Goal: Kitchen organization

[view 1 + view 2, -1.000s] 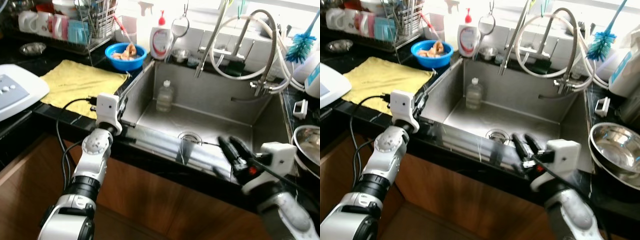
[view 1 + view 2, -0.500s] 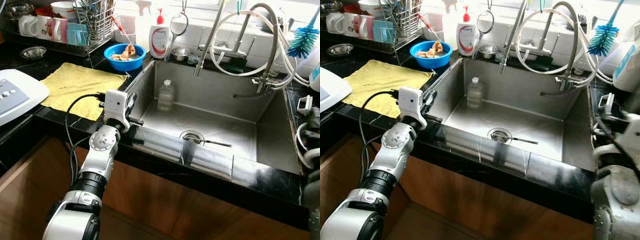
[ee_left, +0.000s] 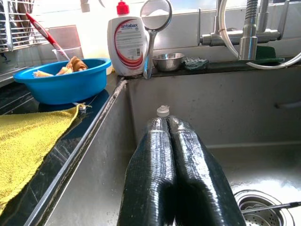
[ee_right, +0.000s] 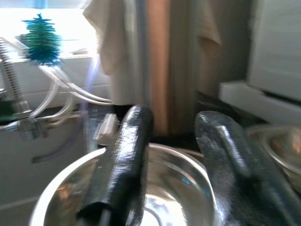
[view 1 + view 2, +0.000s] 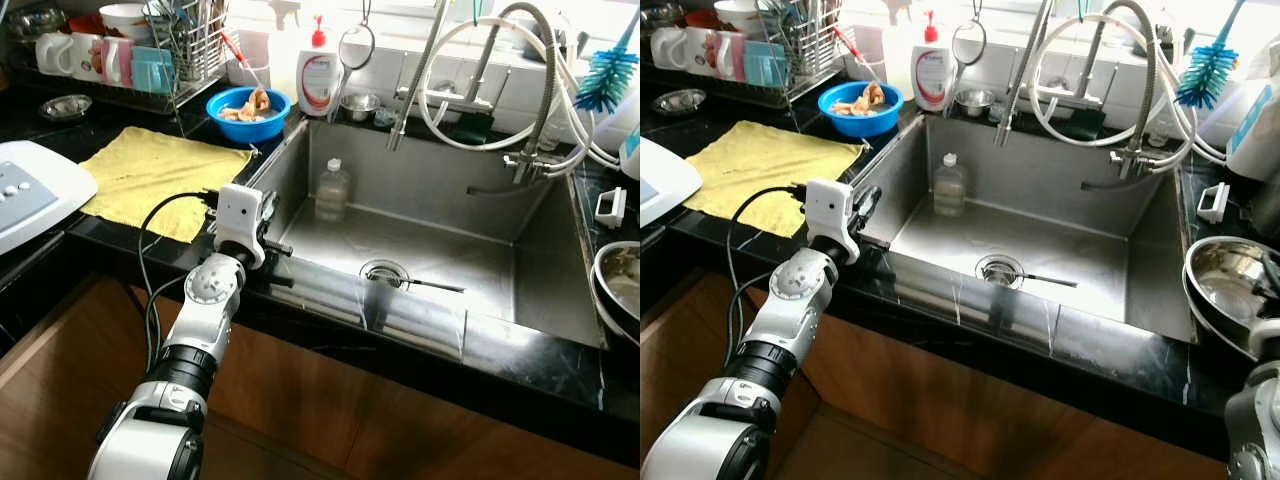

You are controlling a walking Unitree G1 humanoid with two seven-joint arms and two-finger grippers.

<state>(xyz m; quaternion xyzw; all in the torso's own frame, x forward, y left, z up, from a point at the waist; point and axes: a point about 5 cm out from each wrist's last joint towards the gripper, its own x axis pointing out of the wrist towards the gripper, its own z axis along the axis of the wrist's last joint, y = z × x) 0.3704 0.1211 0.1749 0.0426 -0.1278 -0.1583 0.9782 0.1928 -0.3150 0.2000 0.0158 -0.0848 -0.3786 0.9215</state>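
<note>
My left gripper (image 3: 167, 121) is shut with nothing in it. It hovers at the front left corner of the steel sink (image 5: 540, 250) and points in over the basin. A clear plastic bottle (image 5: 330, 190) stands at the back of the sink, straight ahead of the fingers. A thin metal utensil (image 5: 432, 287) lies beside the drain (image 5: 383, 272). My right gripper (image 4: 171, 120) is open just above a steel bowl (image 4: 164, 188), which sits on the counter right of the sink (image 5: 1225, 290).
A yellow cloth (image 5: 160, 175) lies on the black counter left of the sink, with a blue bowl of food (image 5: 250, 103) and a soap bottle (image 5: 317, 70) behind it. A dish rack with mugs (image 5: 130, 55) is far left. Faucet hoses (image 5: 500, 90) hang over the sink's back.
My right arm has swung from the sink's front edge out to the right, over the steel bowl. My left gripper has edged slightly right along the sink's corner.
</note>
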